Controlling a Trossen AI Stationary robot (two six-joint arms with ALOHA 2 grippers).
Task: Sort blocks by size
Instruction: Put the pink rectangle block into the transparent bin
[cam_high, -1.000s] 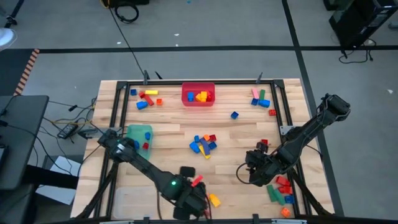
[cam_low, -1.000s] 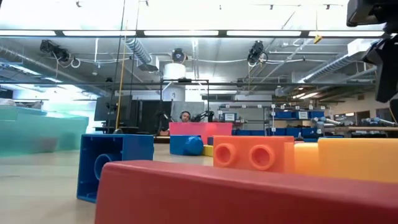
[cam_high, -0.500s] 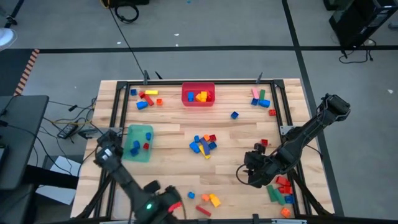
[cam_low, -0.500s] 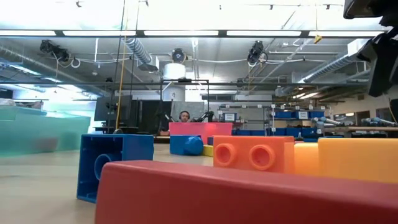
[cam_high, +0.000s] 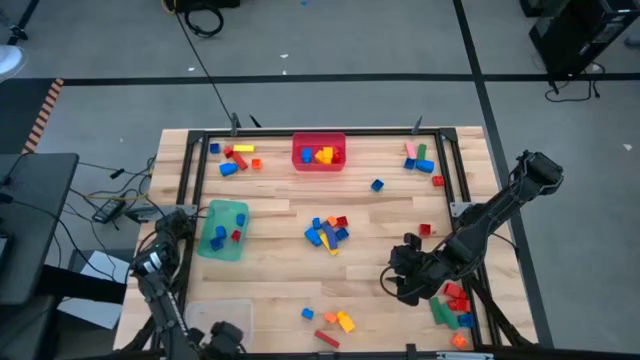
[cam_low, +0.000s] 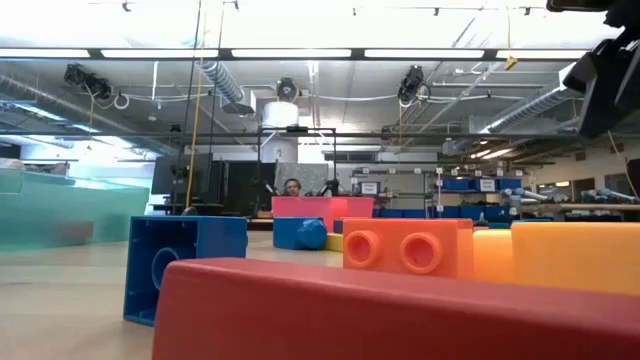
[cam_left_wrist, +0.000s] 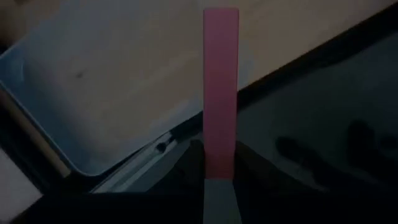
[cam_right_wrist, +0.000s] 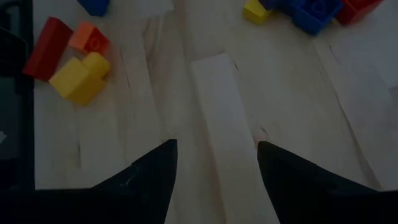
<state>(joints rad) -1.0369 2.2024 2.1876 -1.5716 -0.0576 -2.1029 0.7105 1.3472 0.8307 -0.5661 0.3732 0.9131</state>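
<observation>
1. Delivery is the step in hand: the left gripper (cam_left_wrist: 219, 177), at the table's near-left corner, pinches a long pink bar (cam_left_wrist: 221, 87) over the clear bin (cam_high: 218, 315).
2. Next, I judge, it must centre over that bin and release.
3. Right gripper (cam_right_wrist: 214, 168) waits spread above bare wood, near the red, orange and yellow blocks (cam_right_wrist: 74, 56).

A robotics lab: open ceiling with ducts (cam_low: 222, 85) and strip lights (cam_low: 300, 53), shelves with blue bins (cam_low: 470, 184), a floor cable (cam_high: 200, 55).
</observation>
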